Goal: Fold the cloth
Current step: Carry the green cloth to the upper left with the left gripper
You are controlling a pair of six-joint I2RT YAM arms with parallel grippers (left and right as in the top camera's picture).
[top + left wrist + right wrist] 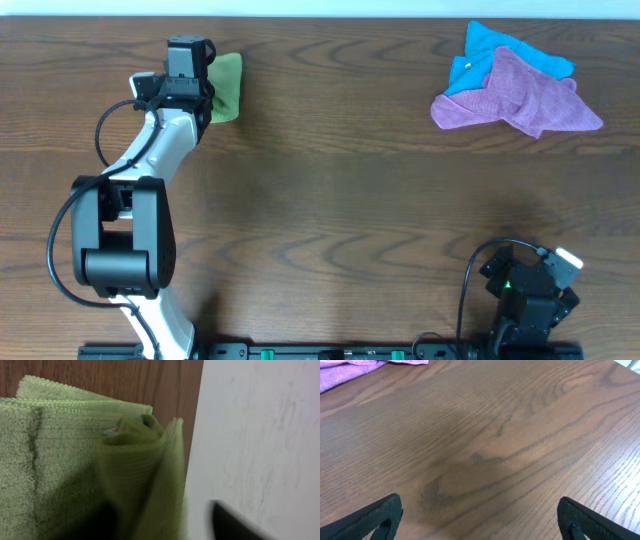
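Bunched cloth (135, 475) fold between parted left gripper (160, 522) fingers; right gripper (480, 520) spread wide above table (485, 435).

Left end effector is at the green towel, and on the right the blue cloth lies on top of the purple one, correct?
No: the overhead view shows the crumpled purple microfibre cloth on top of the blue microfibre cloth. The left end effector is at the light yellow-green microfibre towel.

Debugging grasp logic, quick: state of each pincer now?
Left pincer: at the cloth; partly open, not closed.
Right pincer: open, empty.
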